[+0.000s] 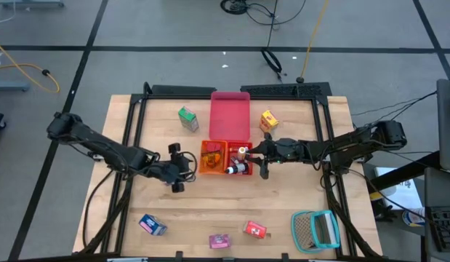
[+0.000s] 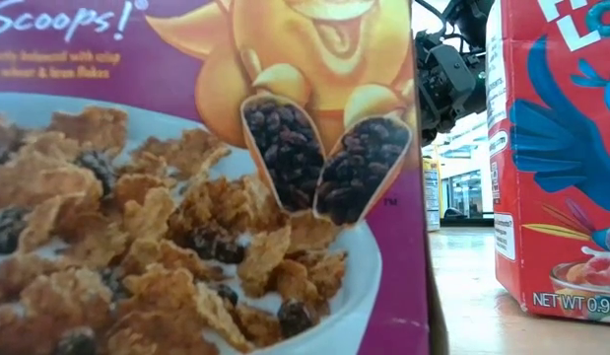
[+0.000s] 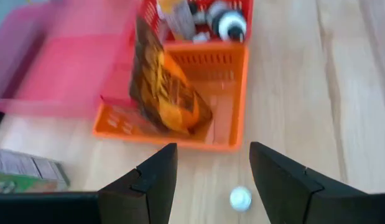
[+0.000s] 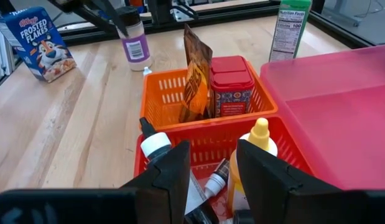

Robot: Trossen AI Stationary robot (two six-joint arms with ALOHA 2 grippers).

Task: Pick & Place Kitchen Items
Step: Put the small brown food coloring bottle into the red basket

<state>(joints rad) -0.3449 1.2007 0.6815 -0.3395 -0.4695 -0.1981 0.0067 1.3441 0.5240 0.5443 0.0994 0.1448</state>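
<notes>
Surface: a light wooden table (image 1: 210, 211) inside a black frame is seen from above, with grey floor and loose cables beyond it.
Left arm: the left gripper (image 1: 182, 166) is held low over the table, just left of the orange tray (image 1: 212, 157); its fingers (image 3: 156, 177) are spread apart and nothing is held between them.
White ball: a small white round object (image 3: 240, 198) lies on the wood between those fingers; what it is cannot be made out.
Front row: a blue box (image 1: 152, 224), a pink box (image 1: 219, 240) and a red box (image 1: 255, 230) lie well apart along the near edge.
Green box: it (image 1: 187, 118) stands left of the pink tray (image 1: 230, 116).
Orange tray contents: an orange-brown pouch (image 3: 164, 87) leans upright in it, beside a red tin (image 4: 231, 84).
Red tray: it (image 4: 208, 152) touches the orange tray and holds small bottles, among them a yellow-capped bottle (image 4: 254, 146); the lower parts are hidden by the gripper.
Right arm: the right gripper (image 1: 262, 154) is positioned over the red tray, its fingers (image 4: 173, 174) apart with no item seen gripped.
Yellow box: it (image 1: 268, 120) stands right of the pink tray.
Basket: a teal mesh basket (image 1: 316, 229) lies at the front right.
Low view: it is almost filled by a purple cereal box (image 2: 206, 177) and a red carton (image 2: 556, 158), both cut off at the edges.
</notes>
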